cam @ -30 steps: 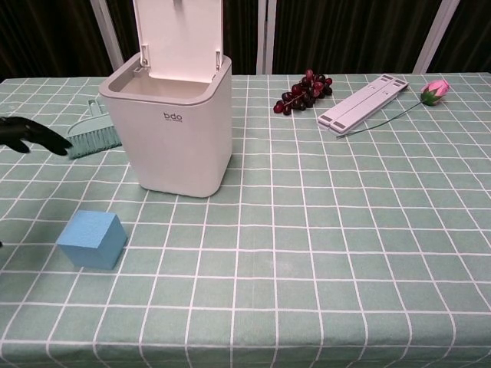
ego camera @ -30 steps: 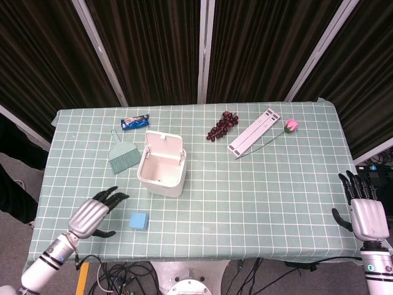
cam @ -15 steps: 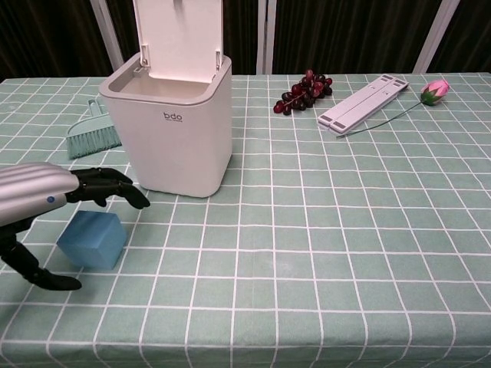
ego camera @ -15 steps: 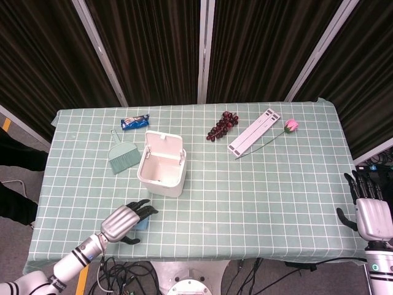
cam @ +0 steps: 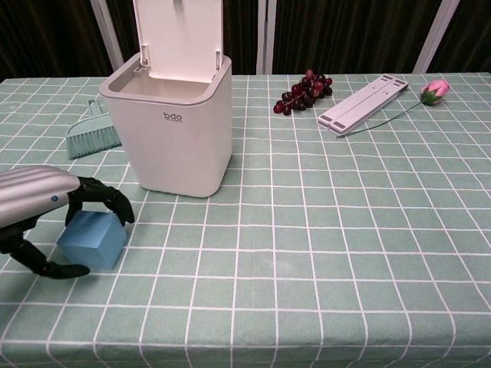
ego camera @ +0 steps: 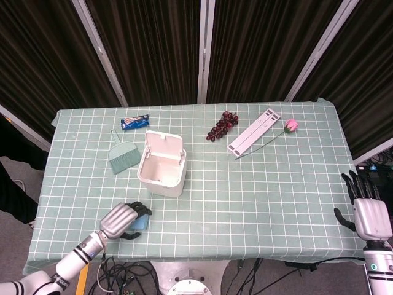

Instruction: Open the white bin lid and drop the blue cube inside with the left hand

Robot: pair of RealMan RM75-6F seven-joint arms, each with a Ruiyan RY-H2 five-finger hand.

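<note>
The white bin point(ego camera: 162, 166) stands left of the table's middle with its lid point(cam: 178, 38) tipped up and back, so the inside is exposed. The blue cube point(cam: 96, 238) rests on the cloth in front of the bin, near the table's front edge. My left hand point(cam: 38, 203) wraps it: the fingers curl over its top and far side, and the thumb is close to its near left face. In the head view the left hand point(ego camera: 120, 219) hides part of the cube point(ego camera: 143, 224). My right hand point(ego camera: 368, 215) hangs beyond the table's right edge, fingers apart, holding nothing.
A green hand brush point(ego camera: 123, 157) lies left of the bin, with a blue snack packet point(ego camera: 134, 121) behind it. Dark grapes point(ego camera: 222, 125), a white folding stand point(ego camera: 253, 132) and a pink rose point(ego camera: 291, 125) lie at the back right.
My left hand swung in from the left over the cube, then curled its fingers down around it. The cube has stayed in place. The right hand has barely shifted.
</note>
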